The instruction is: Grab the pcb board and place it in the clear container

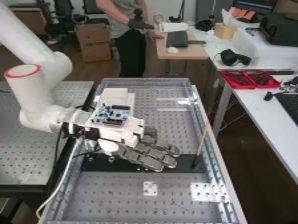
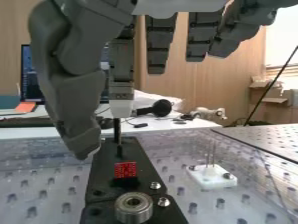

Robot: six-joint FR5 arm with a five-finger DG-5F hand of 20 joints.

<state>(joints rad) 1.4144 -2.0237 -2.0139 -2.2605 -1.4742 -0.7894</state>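
In the high view my hand [image 1: 149, 152] hangs palm down over the black plate [image 1: 188, 164] on the perforated bench, its fingers extended and open. In the wrist view the hand [image 2: 73, 95] has its thumb and fingers apart, holding nothing. A small red board [image 2: 125, 170], the pcb, is on the black plate [image 2: 106, 192] below the hand, apart from it. A round metal part [image 2: 134, 207] is on that same plate, beside two bolt heads.
A white block [image 2: 211, 176] with thin upright pins stands beside the black plate. A thin rod [image 1: 201, 142] rises at the plate's right end. Clear panels [image 1: 148, 82] edge the bench's far end. Red trays [image 1: 249, 79] stand on the side table.
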